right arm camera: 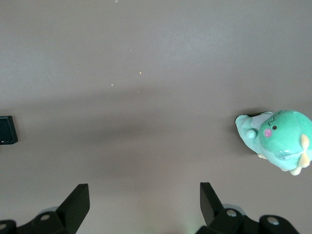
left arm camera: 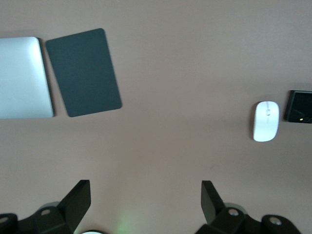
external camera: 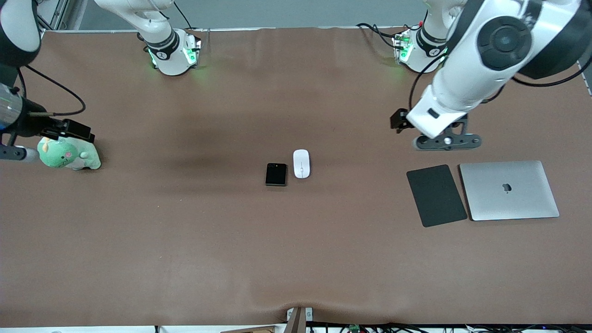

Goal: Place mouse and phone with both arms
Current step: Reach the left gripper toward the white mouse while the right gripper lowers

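Observation:
The white oval mouse [external camera: 301,163] lies on the brown table near its middle. Close beside it, toward the right arm's end, lies the small black folded phone [external camera: 276,174]. In the left wrist view the mouse [left arm camera: 266,121] and the phone's edge [left arm camera: 299,106] appear well away from my left gripper [left arm camera: 146,192]. That gripper is open and empty, over bare table next to the black pad. My right gripper [right arm camera: 145,192] is also open and empty, over bare table next to a green plush toy, with a corner of the phone [right arm camera: 7,129] in view.
A flat black pad [external camera: 436,194] and a shut silver laptop [external camera: 508,190] lie side by side toward the left arm's end. A green plush toy [external camera: 69,155] sits at the right arm's end. The two arm bases [external camera: 173,53] [external camera: 416,48] stand along the table's back edge.

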You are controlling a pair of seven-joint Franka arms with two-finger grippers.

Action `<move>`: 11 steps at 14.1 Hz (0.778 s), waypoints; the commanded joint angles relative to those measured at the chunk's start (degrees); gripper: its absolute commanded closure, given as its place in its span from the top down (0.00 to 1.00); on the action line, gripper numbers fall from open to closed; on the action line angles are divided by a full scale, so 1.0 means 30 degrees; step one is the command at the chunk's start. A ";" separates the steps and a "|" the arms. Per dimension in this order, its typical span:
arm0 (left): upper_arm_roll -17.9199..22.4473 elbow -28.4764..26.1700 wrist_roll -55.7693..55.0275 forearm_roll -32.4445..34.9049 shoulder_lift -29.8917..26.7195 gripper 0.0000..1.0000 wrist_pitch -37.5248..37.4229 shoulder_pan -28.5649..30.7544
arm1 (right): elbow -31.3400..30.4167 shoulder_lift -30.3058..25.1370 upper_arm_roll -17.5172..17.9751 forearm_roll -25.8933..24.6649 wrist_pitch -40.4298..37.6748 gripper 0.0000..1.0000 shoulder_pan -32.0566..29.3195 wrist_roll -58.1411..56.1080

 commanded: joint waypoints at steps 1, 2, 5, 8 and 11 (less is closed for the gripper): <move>-0.0163 0.0280 -0.1970 -0.0155 0.1067 1.00 0.1046 -0.1019 | 0.0159 0.1304 0.0013 0.0000 0.1010 1.00 0.0021 -0.0099; -0.0163 0.0309 -0.2704 -0.0096 0.1389 1.00 0.1456 -0.1371 | 0.0188 0.1831 0.0013 0.0000 0.1537 1.00 -0.0038 -0.0099; -0.0163 0.0309 -0.4288 -0.0066 0.2473 1.00 0.3037 -0.2368 | 0.0188 0.2859 0.0042 0.0030 0.3237 1.00 0.0020 -0.0099; -0.0105 0.0397 -0.5316 -0.0008 0.3703 1.00 0.4327 -0.3422 | 0.0159 0.3389 0.0071 0.0059 0.3856 1.00 0.0313 -0.0040; -0.0134 0.0397 -0.5843 0.1422 0.4932 1.00 0.5413 -0.4388 | 0.0188 0.3389 0.0042 0.0264 0.4294 1.00 0.0955 0.0223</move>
